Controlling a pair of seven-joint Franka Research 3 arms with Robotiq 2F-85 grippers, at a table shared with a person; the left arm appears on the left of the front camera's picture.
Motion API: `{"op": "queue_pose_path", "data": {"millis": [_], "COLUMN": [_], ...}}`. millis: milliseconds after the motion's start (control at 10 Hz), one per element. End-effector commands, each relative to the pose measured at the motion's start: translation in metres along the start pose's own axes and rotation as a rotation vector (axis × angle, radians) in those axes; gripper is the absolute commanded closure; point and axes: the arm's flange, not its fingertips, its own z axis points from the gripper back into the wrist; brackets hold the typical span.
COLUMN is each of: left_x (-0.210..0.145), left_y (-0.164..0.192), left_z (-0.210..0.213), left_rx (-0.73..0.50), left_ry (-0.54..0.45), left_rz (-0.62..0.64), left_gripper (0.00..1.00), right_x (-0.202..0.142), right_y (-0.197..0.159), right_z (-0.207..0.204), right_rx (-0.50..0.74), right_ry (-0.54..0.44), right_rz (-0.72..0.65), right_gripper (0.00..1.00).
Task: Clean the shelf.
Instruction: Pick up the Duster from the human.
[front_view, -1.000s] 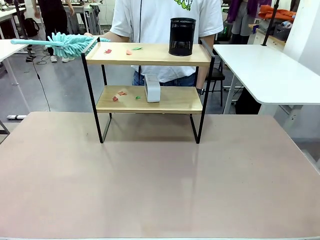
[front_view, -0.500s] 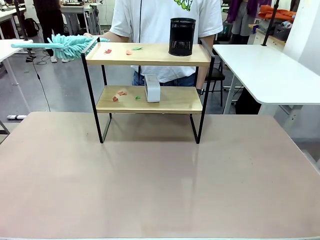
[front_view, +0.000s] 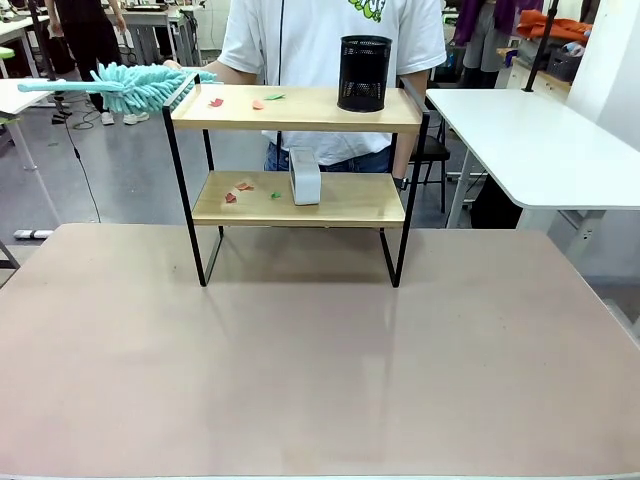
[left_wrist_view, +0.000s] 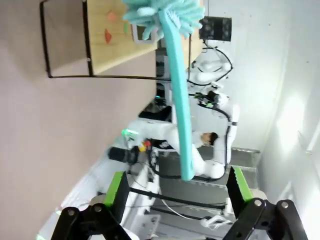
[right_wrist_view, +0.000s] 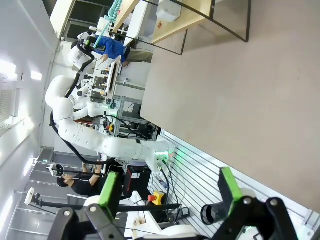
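Observation:
The shelf (front_view: 310, 110) stands at the far side of the table, two wooden boards in a black frame. Paper scraps (front_view: 216, 102) lie on its top board at the left, and more scraps (front_view: 240, 187) on the lower board. A teal duster (front_view: 140, 87) rests its fluffy head on the top board's left end, with a person's hand (front_view: 172, 66) at it. In the left wrist view the duster (left_wrist_view: 176, 80) points its handle at the gap of my open left gripper (left_wrist_view: 177, 195), untouched. My right gripper (right_wrist_view: 169, 192) is open and holds nothing, well back from the shelf (right_wrist_view: 200, 20).
A black mesh pen holder (front_view: 364, 73) stands on the top board at the right. A white box (front_view: 304, 177) sits on the lower board. The person in a white T-shirt stands behind the shelf. A white table (front_view: 540, 140) is at the right.
The duster has shifted slightly left, its handle end now closer to the picture's left edge. The shelf and the things on it have not moved.

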Motion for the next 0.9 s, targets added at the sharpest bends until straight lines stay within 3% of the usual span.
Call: {"op": "queue_pose_path", "data": {"millis": [0,300,800], "left_x": [0.018,0.035,0.040], "left_y": [-0.011,-0.003,-0.006], "left_z": [0.007,-0.029,-0.052], "left_rx": [-0.091,-0.169,-0.169], "left_ry": [0.018,0.096,0.044], "left_rz": [0.073,0.122,0.122], "left_gripper": [0.00,0.00,0.00], "right_x": [0.002,0.002,0.002], "right_y": [0.001,0.001,0.001], "right_z": [0.001,0.001,0.001], "right_rx": [0.015,0.015,0.015], "right_ry": [-0.009,-0.009,-0.009], "right_rz": [0.029,0.029,0.029], "right_gripper": [0.00,0.00,0.00]}}
